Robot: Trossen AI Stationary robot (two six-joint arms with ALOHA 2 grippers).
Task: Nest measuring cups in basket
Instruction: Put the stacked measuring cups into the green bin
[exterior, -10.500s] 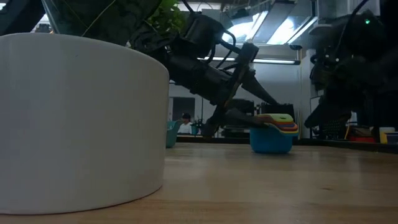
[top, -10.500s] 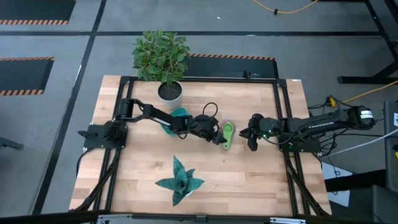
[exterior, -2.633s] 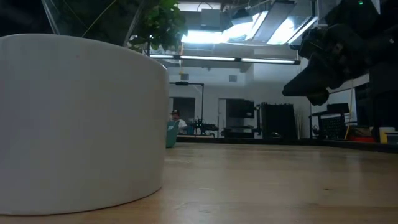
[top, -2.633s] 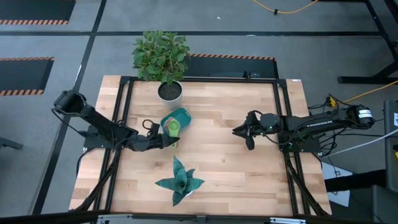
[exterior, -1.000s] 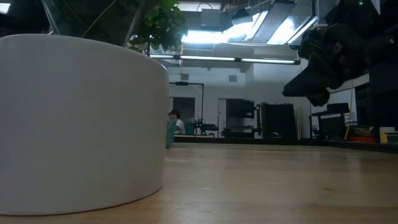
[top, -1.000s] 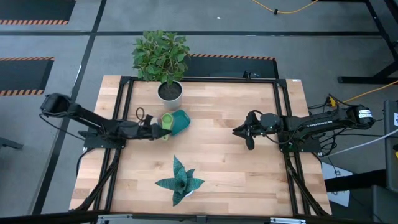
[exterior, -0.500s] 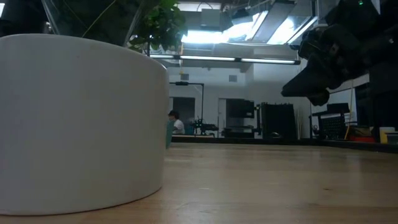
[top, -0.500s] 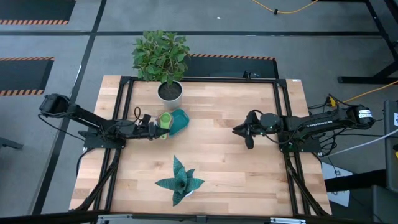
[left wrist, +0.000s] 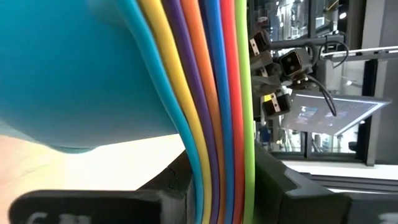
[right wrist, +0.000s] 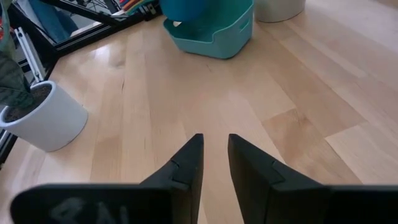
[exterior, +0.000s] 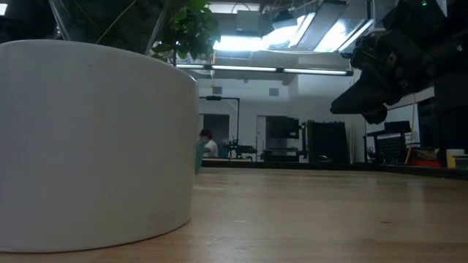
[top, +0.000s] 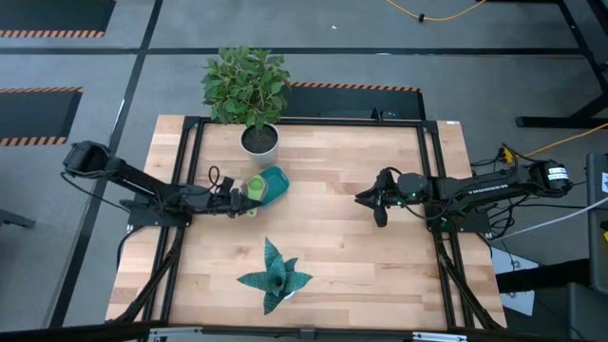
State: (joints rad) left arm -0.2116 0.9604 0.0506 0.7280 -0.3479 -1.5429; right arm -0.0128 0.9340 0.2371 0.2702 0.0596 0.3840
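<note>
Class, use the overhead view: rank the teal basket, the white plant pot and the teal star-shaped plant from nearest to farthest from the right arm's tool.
Measured from the right tool:
1. Teal basket, toward the left arm, with the stacked measuring cups at its side.
2. Teal star-shaped plant, near the table's front edge.
3. White plant pot, at the back edge.
The last two are nearly equal, so that order is uncertain.

Table top (top: 323,237): pale wood planks, smooth, satin. Measuring cups (left wrist: 211,93): smooth glossy plastic, stacked coloured rims. Basket (right wrist: 214,34): teal plastic, matt. Plant pot (exterior: 88,139): white, smooth, matt.
</note>
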